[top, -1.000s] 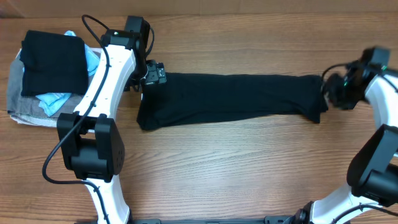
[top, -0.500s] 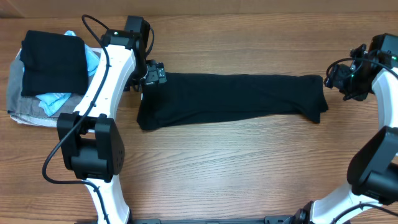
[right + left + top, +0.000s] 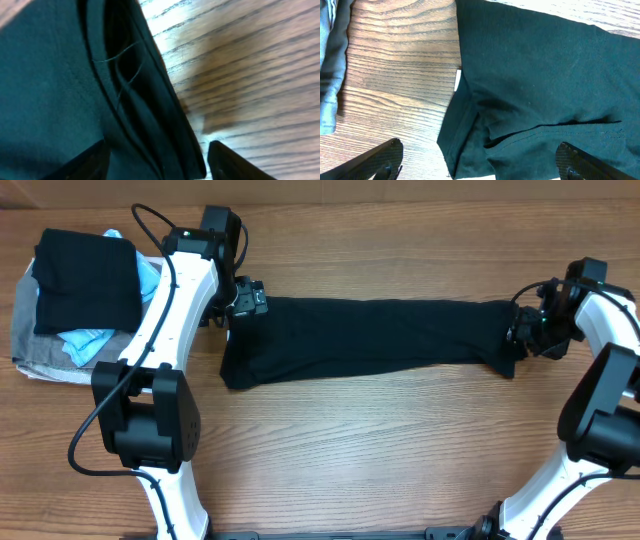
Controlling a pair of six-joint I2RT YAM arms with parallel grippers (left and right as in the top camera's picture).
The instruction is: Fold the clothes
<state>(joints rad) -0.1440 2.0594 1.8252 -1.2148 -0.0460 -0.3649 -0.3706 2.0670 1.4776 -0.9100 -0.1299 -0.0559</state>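
**A:** Your right gripper (image 3: 522, 332) just swung back in to the T-shirt's (image 3: 370, 335) right end after drifting off it.

**B:** Yep. At the shirt's left end your left gripper (image 3: 243, 302) sits with jaws apart. At the right end the jaws are apart too, straddling the edge. I'd say you're lined up to pinch both ends.

The overhead view looks straight down on the whole desk (image 3: 350, 450). The left wrist view sits close above the T-shirt (image 3: 545, 75) end nearest the left edge. The right wrist view, closer still, covers the end nearest the right edge.
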